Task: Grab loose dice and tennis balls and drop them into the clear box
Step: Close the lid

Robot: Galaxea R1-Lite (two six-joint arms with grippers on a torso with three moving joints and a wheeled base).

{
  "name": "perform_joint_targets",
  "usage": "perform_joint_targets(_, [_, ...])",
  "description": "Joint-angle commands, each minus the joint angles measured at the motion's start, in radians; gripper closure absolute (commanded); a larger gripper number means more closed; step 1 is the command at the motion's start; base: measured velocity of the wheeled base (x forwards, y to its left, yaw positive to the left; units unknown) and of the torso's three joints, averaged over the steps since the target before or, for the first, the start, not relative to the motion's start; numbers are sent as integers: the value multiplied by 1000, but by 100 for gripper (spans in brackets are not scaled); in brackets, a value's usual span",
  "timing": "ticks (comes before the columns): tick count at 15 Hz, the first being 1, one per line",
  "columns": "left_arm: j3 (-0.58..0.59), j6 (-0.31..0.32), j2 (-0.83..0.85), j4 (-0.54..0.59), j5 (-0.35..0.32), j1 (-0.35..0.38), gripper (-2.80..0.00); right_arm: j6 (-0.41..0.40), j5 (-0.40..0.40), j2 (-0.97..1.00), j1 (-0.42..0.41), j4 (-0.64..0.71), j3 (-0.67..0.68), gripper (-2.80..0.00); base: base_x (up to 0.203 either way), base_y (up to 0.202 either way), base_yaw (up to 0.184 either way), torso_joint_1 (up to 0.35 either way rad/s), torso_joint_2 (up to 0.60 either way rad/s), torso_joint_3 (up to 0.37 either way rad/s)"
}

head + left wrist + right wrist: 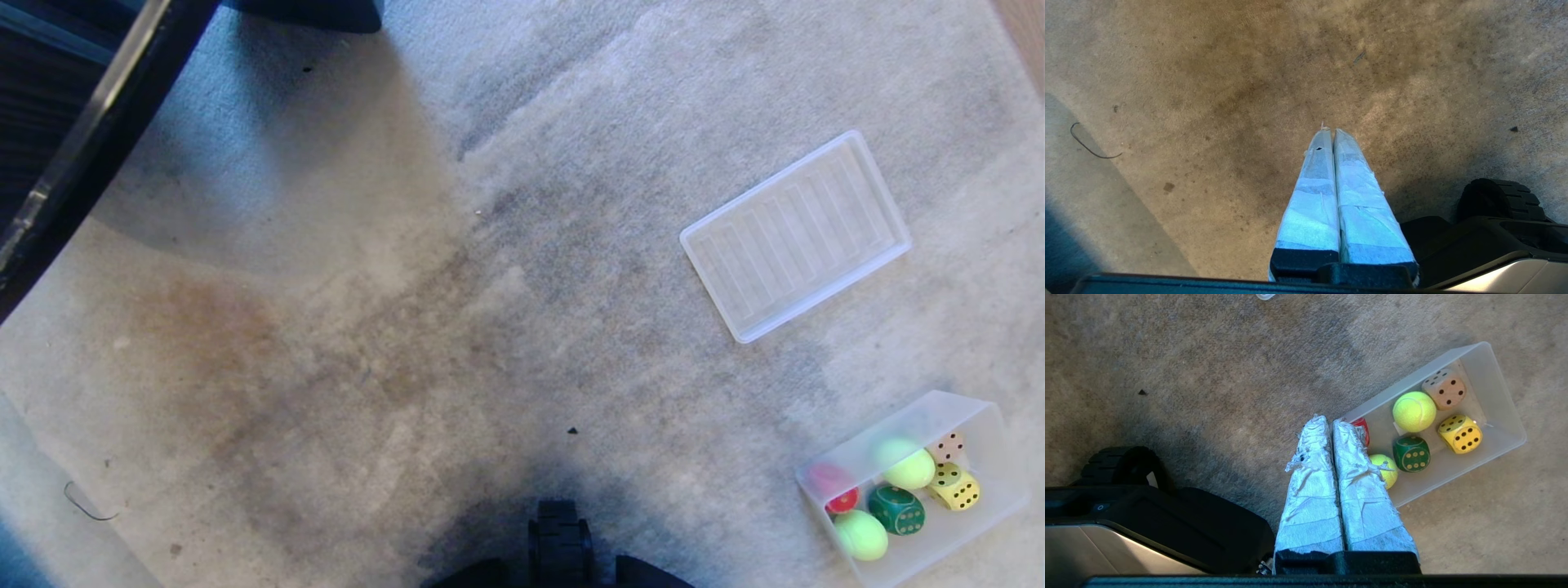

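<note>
The clear box (1000, 457) (1494, 371) sits on the carpet at the lower right of the head view. Inside it lie a red die (841, 500) (1364, 430), a dark green die (896, 510) (1411, 453), a yellow die (953, 487) (1460, 433), a beige die (949, 446) (1444, 388) and two tennis balls (904, 463) (861, 534) (1414, 411) (1387, 468). My right gripper (1327, 419) hangs shut and empty above the carpet beside the box. Moving over bare carpet, my left gripper (1329, 131) is shut and empty. Neither arm shows in the head view.
The flat ribbed clear lid (796, 235) lies on the carpet beyond the box. Dark furniture (90, 139) crosses the upper left corner. My base and a wheel (559, 539) (1498, 198) (1122, 465) sit at the near edge. A thin wire (86, 506) lies at lower left.
</note>
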Motion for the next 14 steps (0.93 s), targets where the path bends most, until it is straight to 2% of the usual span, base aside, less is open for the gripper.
perform_joint_targets(1, [0,-1,0,0,0,0,0,2,0,-1,0,4,-1,0,0,0,0,0,0,0])
perform_joint_targets(4, [0,-1,0,0,0,0,0,5,-4,5,0,15,-18,0,0,0,0,0,0,0])
perform_joint_targets(6, [0,-2,0,0,0,0,0,24,-5,86,-2,46,-82,0,0,0,0,0,0,0])
perform_joint_targets(9, [0,-2,0,0,0,0,0,120,-9,355,-5,65,-216,0,0,0,0,0,0,0])
perform_joint_targets(11, [0,-2,0,0,0,0,0,180,-14,569,-13,28,-304,0,0,0,0,0,0,0])
perform_joint_targets(14, [0,-1,0,0,0,0,0,259,-29,893,-20,-167,-368,0,0,0,0,0,0,0])
